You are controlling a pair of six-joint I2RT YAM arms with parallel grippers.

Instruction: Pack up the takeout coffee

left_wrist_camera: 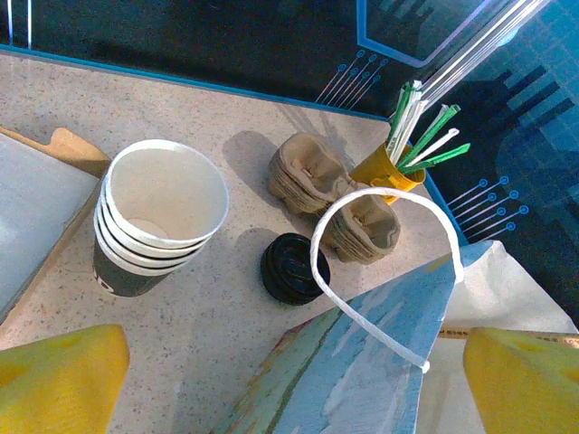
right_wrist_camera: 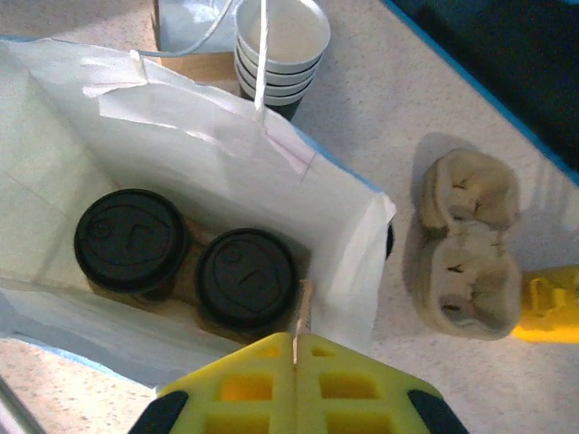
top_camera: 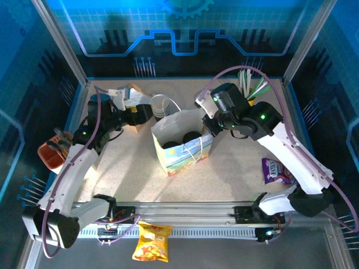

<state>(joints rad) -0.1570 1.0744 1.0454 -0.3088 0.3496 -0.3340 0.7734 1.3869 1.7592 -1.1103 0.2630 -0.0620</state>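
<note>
A speckled tabletop (top_camera: 129, 168) is seen, on which a paper bag (top_camera: 179, 154), stacked lidless cups (left_wrist_camera: 158, 212), black lids (left_wrist_camera: 291, 268), pulp carriers (left_wrist_camera: 312, 172) and a purple packet (top_camera: 275, 170) are set.

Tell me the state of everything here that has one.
paper bag: open, upright.
lidded cups: lids on, upright inside the bag.
cup stack: lidless, nested, upright.
left tool: open, holding nothing.
right tool: shut, at the bag's opening.
</note>
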